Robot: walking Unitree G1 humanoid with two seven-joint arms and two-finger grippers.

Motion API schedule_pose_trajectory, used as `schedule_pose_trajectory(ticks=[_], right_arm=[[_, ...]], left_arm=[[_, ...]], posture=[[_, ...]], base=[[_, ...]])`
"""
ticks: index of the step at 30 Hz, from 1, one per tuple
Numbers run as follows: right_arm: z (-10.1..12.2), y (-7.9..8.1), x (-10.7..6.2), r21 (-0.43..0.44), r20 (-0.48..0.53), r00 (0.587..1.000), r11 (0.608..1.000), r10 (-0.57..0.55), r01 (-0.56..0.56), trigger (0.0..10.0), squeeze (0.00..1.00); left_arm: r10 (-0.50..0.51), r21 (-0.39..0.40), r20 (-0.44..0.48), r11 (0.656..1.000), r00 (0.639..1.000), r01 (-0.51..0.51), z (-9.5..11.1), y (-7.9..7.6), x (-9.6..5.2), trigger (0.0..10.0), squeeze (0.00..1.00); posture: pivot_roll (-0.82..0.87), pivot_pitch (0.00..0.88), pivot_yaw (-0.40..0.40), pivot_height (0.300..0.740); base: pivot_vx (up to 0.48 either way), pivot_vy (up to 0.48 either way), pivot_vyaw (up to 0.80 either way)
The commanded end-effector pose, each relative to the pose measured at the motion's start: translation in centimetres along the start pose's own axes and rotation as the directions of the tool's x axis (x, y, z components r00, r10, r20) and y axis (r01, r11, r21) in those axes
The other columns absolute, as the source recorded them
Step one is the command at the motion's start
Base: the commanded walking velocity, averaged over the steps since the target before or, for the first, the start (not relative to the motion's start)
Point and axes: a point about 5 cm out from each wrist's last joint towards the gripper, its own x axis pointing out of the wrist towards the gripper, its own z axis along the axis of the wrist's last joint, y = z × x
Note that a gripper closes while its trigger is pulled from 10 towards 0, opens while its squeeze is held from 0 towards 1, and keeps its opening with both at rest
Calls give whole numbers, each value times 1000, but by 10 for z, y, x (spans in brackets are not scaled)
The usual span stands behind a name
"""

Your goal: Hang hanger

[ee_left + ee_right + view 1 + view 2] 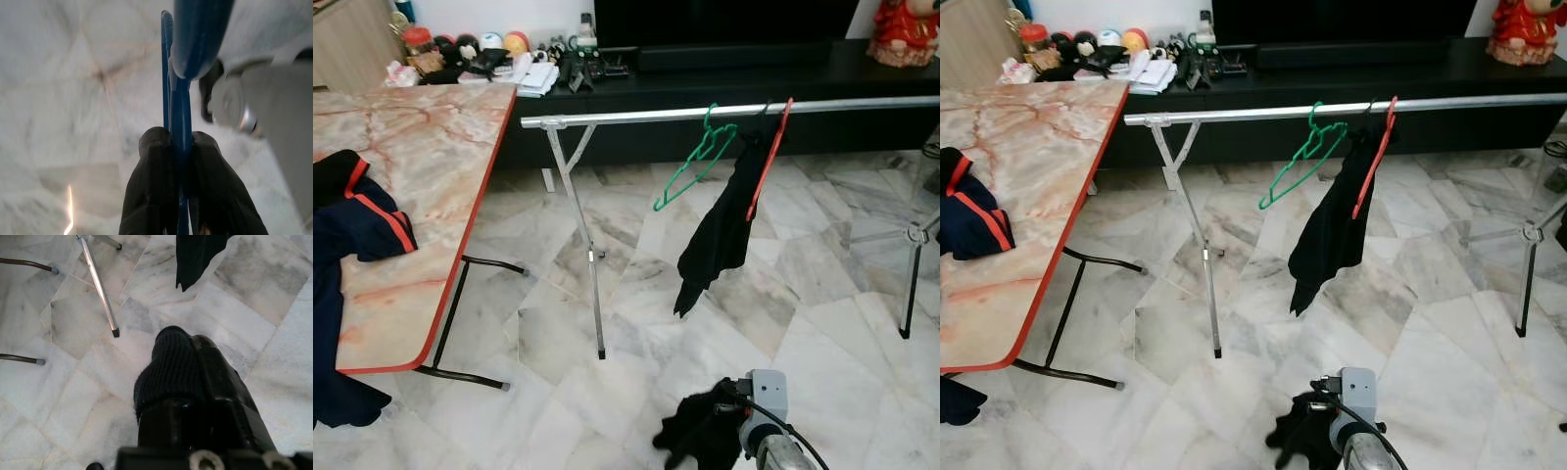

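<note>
Marble-top table [421,186] w/ red edging at 9 o'clock, dark navy/red garment [352,230] draped over its near end. Silver clothes rail [724,111] across the upper middle, approx 10 to 3 o'clock, on angled legs over pale marble floor [783,294]. Black low cabinet [724,83] behind at 12 o'clock, cluttered w/ small items at 11.

On rail: green hanger [697,162], bare, tilted; just beside it toward 1 o'clock, red hanger and a separate dark hanger carrying black garment [720,230] that hangs limp, well clear of floor.

Right gripper [193,362] low at 6 o'clock in head views, over bare tiles near rail's leg foot. Fingers pressed together, tips touching, one wrapped in black knit fabric; nothing seen betw. them.

Left gripper [180,147] in its wrist view: fingers [151,186] pinching a blue hanger [180,112] – thin blue rod runs straight betw. the two dark pads and on past the tips, edge-on to cam. Wider rounded blue part of hanger sits beyond the tips, blurred close to lens. Hanger off the rail, held over pale floor; exact position rel. to rail can't tell. Silver robot part beside it, out of focus.
</note>
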Motion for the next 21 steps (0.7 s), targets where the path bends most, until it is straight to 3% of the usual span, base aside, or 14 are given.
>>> schedule_pose_trajectory(ticks=[1, 21], right_arm=[[-1, 1, 0, -4, 4, 1000, 1000, 4, -4, 10000, 0], [0, 1, 0, -6, 6, 1000, 1000, 4, -4, 10000, 0]], left_arm=[[0, 1, -32, 1000, 999, 0, -10, 2, -1, 10000, 0], [-1, -4, -22, 1000, 1000, 1, -5, 0, 0, 10000, 0]], posture=[[-18, 175, 36, 740], [-18, 175, 34, 740]], base=[[0, 0, 0], [-24, 0, 0]])
